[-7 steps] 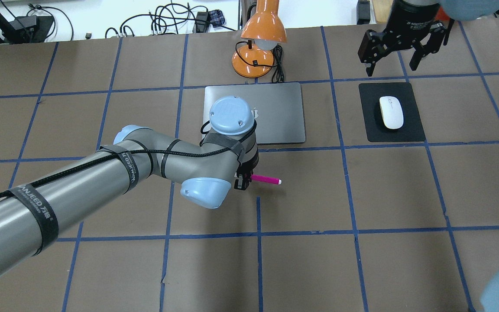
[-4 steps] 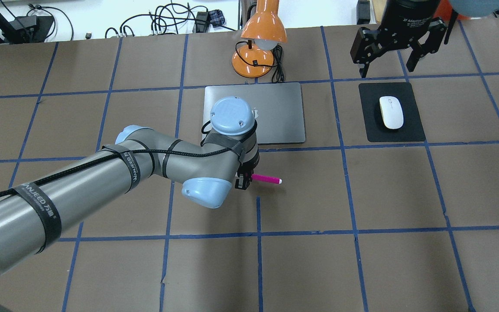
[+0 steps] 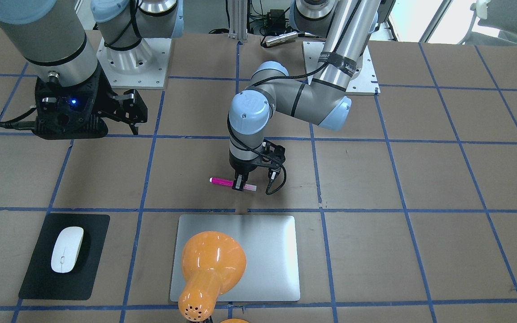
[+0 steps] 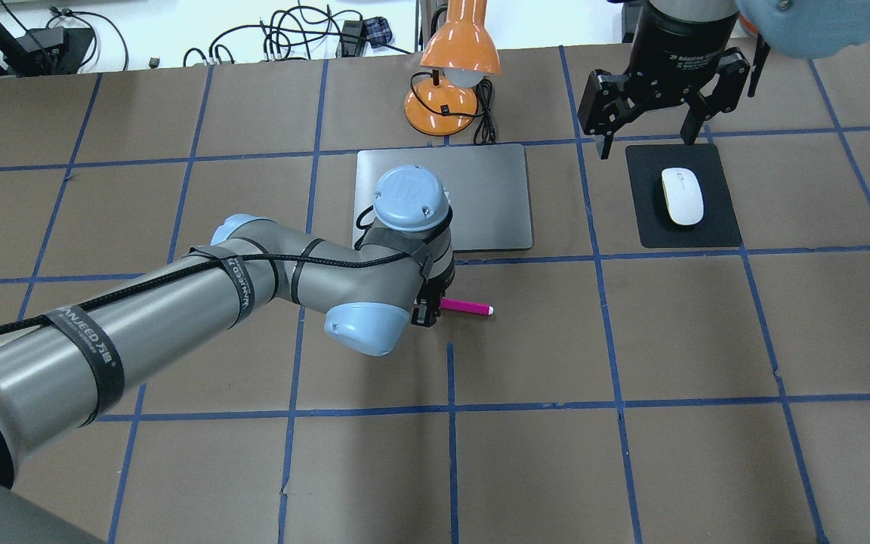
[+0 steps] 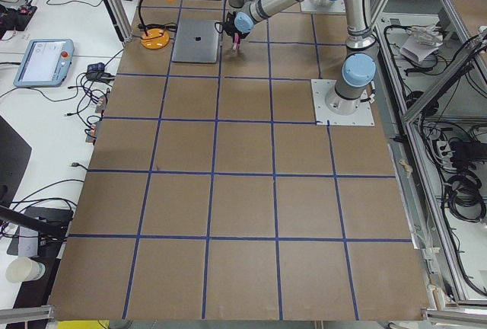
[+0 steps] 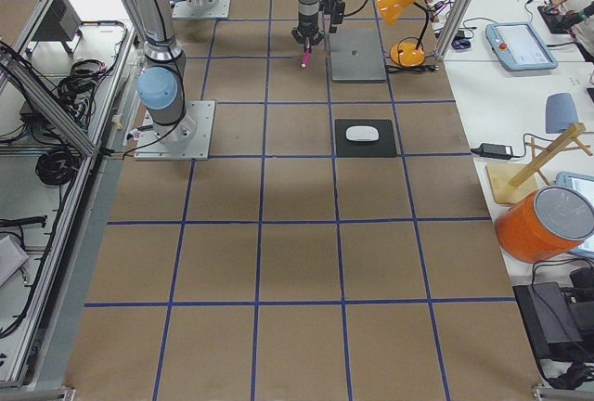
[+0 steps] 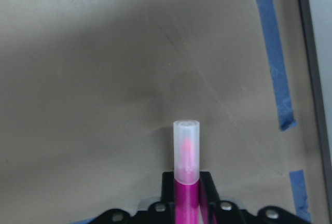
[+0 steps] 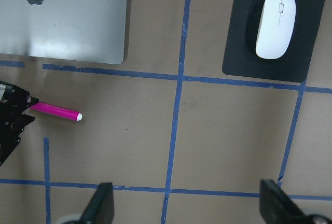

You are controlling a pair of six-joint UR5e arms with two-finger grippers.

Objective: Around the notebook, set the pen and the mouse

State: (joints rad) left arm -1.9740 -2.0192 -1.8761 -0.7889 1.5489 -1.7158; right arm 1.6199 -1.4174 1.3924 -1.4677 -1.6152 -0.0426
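Left fingers point(image 4: 420, 316): opening around one end of the pen point(image 4: 467, 306), mid bench point(image 4: 631, 468).
Pen: level, just off the near edge of the notebook point(image 4: 488, 196).
Notebook: flat, toward the bench's far edge.
Mouse point(image 4: 682, 196): on black mat point(image 4: 718, 227), right of notebook, well apart.
Right fingers point(image 4: 689, 125): spread wide, empty, above mat's far edge.

the overhead view looks forward and down from behind the robot onto the table point(image 4: 631, 340), while the front-facing view looks back from across it, steeply down, so both share the notebook point(image 4: 488, 196), pen point(image 4: 469, 307) and mouse point(image 4: 682, 196), seen from opposite sides. the two side views sit high and far off at either end of the table and take in its whole length. the left wrist camera is very close over the pen's pale end, and the right wrist camera hangs higher, looking straight down on notebook, pen and mouse together.
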